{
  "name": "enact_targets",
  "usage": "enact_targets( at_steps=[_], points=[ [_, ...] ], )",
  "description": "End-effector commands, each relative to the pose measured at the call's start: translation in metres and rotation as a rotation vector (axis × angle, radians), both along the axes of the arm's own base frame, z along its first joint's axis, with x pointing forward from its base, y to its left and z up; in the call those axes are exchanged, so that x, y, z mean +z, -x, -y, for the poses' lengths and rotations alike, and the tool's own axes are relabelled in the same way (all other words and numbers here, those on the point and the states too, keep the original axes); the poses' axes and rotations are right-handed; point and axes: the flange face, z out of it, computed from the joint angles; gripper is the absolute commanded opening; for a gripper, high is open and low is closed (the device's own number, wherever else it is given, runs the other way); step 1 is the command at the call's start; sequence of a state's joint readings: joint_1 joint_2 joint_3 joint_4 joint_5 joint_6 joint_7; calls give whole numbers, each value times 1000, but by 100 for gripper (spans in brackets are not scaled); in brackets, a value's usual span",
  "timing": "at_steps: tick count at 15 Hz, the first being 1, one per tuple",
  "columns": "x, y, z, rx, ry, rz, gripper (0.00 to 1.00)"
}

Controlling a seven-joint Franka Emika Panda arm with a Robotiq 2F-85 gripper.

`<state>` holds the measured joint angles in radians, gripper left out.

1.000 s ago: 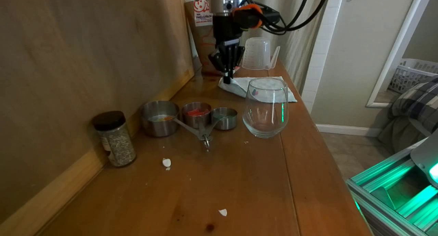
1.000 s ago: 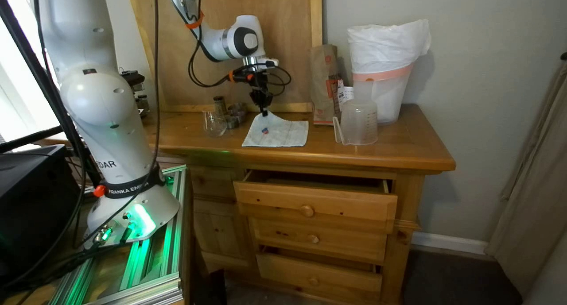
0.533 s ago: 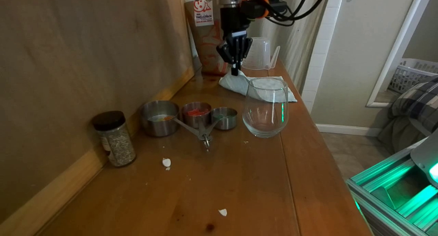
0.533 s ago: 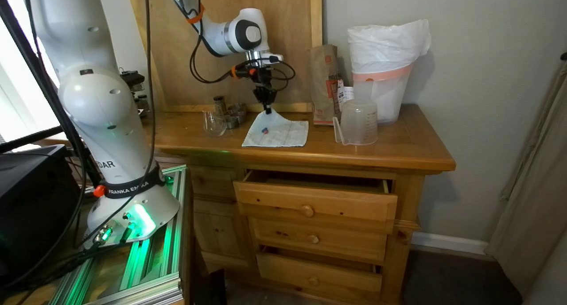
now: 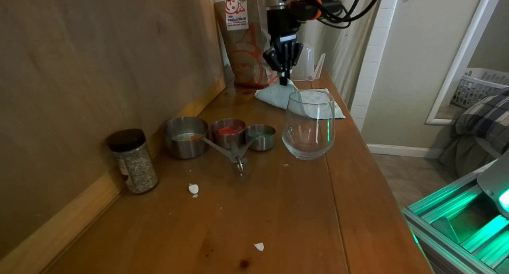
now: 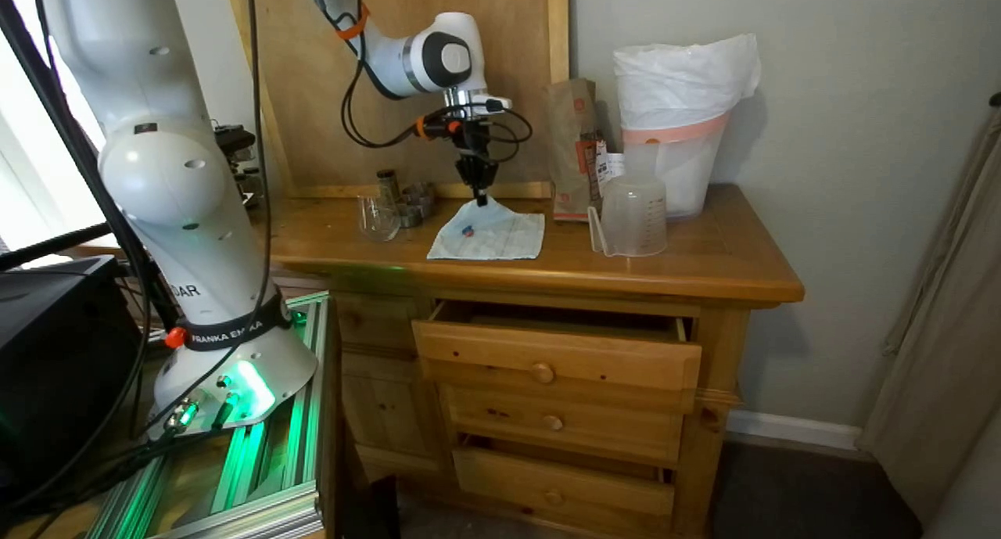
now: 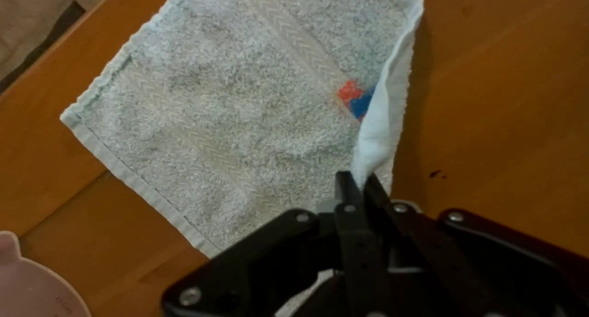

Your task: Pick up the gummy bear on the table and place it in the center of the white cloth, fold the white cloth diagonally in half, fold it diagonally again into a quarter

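My workspace is the long brown wooden table [image 5: 294, 214] with its visible grain. On it lies the roughly square white terry cloth [image 7: 225, 100], spread flat except towards one corner, which is lifted off the wood. I have that corner pinched in the black two-fingered gripper [image 7: 360, 181], its jaws closed on the fabric. Smallest is the red-and-blue gummy bear [image 7: 356, 98], resting on the cloth near its middle; in the wrist view the raised fabric partly hides it, and I can't make out a bear shape. I judge this to be the first diagonal fold, barely begun. Next I'd want to carry the corner across, over the gummy bear, towards the opposite corner, lay it down there and let go, without shoving the sweet aside.
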<state>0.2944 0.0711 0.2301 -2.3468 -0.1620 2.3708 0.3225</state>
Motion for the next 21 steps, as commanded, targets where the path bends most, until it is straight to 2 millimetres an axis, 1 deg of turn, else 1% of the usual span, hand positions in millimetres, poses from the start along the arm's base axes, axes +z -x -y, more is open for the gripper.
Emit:
enact_targets(
  at_steps=[1,4,6,7,8,10,15,19,21],
  points=[
    [11,9,21,-7,27,-4,7],
    [15,10,38,-18,40,-5,6],
    [15,8,44,0,14,-8,7],
    [14,6,41,47,-56,5,6],
    [11,3,36,0,2,-9,7],
    [12,1,37,32,-31,-5,7],
    [12,1,37,43,-36,-3,6],
    [7,-12,75,-10,-4,9,6],
    [6,-17,91,-25,4,3,6]
  ],
)
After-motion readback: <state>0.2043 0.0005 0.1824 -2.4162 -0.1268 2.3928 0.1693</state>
